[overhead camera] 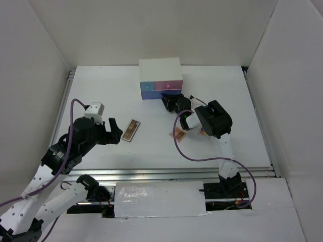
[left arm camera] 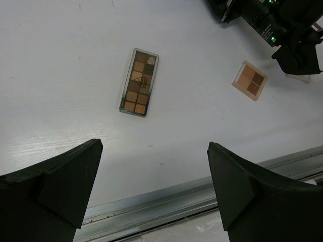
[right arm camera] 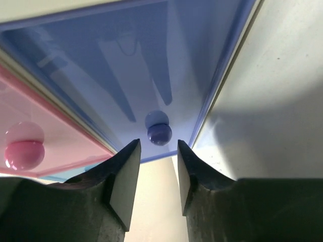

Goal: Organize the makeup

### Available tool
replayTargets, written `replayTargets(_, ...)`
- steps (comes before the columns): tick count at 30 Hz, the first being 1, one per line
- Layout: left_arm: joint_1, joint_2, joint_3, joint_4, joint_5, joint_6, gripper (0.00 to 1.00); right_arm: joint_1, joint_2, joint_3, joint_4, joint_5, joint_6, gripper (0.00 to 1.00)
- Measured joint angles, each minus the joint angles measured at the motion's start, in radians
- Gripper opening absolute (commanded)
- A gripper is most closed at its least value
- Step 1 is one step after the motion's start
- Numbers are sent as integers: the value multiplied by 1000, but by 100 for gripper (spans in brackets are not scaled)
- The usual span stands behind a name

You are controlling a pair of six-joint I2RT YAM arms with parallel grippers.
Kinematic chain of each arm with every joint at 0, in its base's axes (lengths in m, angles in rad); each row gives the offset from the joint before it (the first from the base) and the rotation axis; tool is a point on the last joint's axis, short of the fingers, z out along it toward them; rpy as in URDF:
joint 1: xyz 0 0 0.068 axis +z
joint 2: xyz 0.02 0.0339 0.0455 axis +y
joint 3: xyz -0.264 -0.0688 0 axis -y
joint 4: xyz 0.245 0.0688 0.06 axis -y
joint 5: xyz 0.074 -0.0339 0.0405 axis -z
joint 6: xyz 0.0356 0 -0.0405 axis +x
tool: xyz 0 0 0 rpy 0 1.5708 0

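My R gripper [right arm camera: 156, 151] is hovering w/ jaws slightly apart (pinching nothing) just before the purple knob [right arm camera: 159, 133]; L gripper [left arm camera: 155, 146] is gaping wide near the palette [left arm camera: 139, 82].

A: Where is the drawer box [overhead camera: 160, 77]?
B: Twelve o'clock on the counter [overhead camera: 101, 96]. The long palette [overhead camera: 132, 130] lies at its seven o'clock, the square palette [overhead camera: 177, 135] at that one's three o'clock.

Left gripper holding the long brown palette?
No, the long brown palette lies on the table, clear of the open left gripper.
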Motion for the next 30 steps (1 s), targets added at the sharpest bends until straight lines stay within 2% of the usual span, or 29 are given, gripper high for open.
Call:
replayTargets(15, 5, 9, 0, 0, 0, 0, 99, 2, 0, 50, -89, 12, 36, 44)
replayTargets(18, 5, 8, 0, 0, 1, 0, 99, 4, 3, 53, -103, 21, 49, 41)
replayTargets(23, 5, -2, 0, 0, 5, 0, 99, 8, 14, 94, -141, 37, 55, 30)
replayTargets(28, 5, -11, 0, 2, 16, 1, 99, 11, 14, 122, -187, 51, 54, 26)
replayTargets(30, 5, -14, 0, 7, 24, 3, 99, 12, 14, 123, -189, 57, 55, 17)
